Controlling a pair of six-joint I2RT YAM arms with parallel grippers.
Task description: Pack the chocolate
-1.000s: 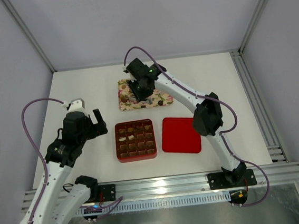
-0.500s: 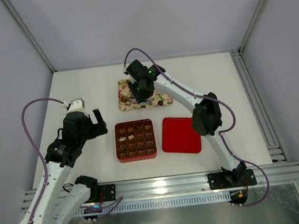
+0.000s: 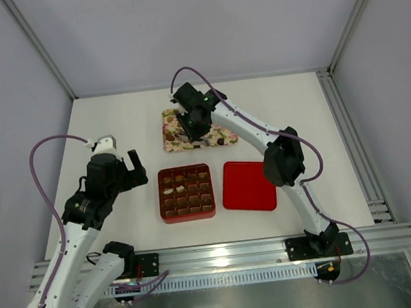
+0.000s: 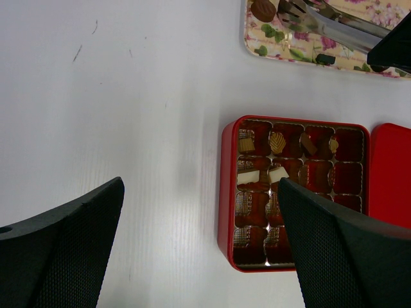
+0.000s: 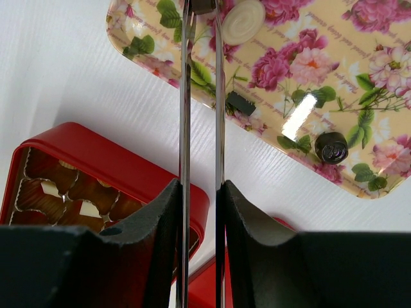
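Broadly, the chocolate is light, rigid and thin-skinned. It would likely scuff or crack under a hard pinch, and it looks smooth enough to slide on a glossy surface. A gentle squeeze across the widest sides of one piece seems the safest hold.

At the left of the top view, the left gripper hangs above the table with its jaws spread wide and nothing between them. Just right of it, at centre frame, the red box has a few tan, dark and whitish pieces in its upper cells, while the lower cells look vacant.

Above the box, the floral tray carries loose pieces. In the right wrist view a whitish round one sits at top centre, a small dark squarish one mid-frame and a dark round one lower right. The right gripper is clamped on metal tongs, whose blades stand narrow, with their tips beside the whitish round piece. The tips run off the top edge of that view, so whether they pinch anything cannot be told. From above, the arm covers much of the tray.

At the right, the red lid lies flat beside the box.
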